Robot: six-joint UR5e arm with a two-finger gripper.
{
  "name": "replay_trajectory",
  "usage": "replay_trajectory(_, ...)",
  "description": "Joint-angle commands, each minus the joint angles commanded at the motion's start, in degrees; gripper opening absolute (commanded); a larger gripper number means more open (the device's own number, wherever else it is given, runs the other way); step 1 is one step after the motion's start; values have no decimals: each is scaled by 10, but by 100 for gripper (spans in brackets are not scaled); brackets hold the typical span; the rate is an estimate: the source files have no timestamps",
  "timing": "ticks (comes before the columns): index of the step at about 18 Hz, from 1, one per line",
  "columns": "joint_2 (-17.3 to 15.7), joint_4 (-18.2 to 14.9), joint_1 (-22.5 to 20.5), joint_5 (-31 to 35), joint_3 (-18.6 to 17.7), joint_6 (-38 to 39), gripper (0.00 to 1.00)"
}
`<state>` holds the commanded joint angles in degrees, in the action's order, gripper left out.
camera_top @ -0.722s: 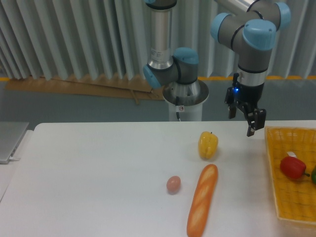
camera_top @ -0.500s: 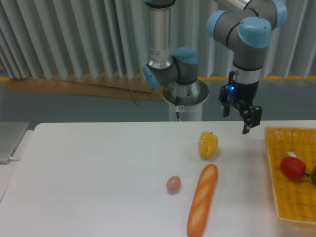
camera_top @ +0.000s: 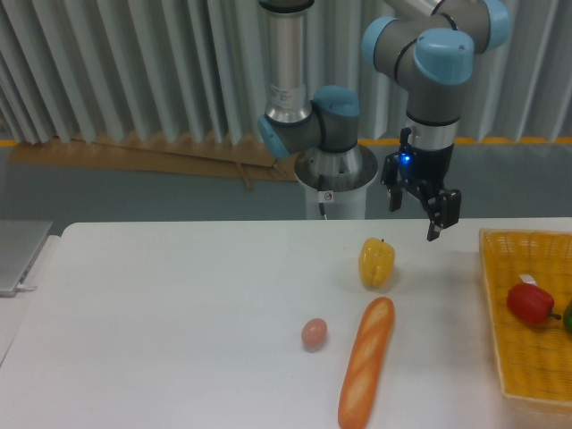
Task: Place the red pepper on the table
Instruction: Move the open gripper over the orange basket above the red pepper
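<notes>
The red pepper [camera_top: 530,303] lies in the yellow woven basket tray [camera_top: 502,313] at the right edge of the white table [camera_top: 161,331]. My gripper [camera_top: 413,213] hangs above the table's far edge, up and to the right of the yellow pepper [camera_top: 376,262] and well to the left of the red pepper. Its two fingers are spread apart and hold nothing.
A long bread loaf [camera_top: 367,359] lies in front of the yellow pepper. A small pinkish-brown egg [camera_top: 314,333] lies left of the loaf. A green item [camera_top: 568,320] shows at the basket's right edge. The arm's base [camera_top: 335,179] stands behind the table.
My gripper has moved left and slightly up, away from the basket, towards the yellow pepper. It stays open. The objects have not moved.
</notes>
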<state>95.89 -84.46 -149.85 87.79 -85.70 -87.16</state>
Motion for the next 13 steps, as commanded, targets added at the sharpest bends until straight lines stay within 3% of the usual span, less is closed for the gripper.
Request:
replay_trajectory(8,9,3,-18,-1,-1,-19,100)
replay_trajectory(10,18,10,-36,2,4,-59,100)
replay_trajectory(13,25,60,-51,4,-6,-120,100)
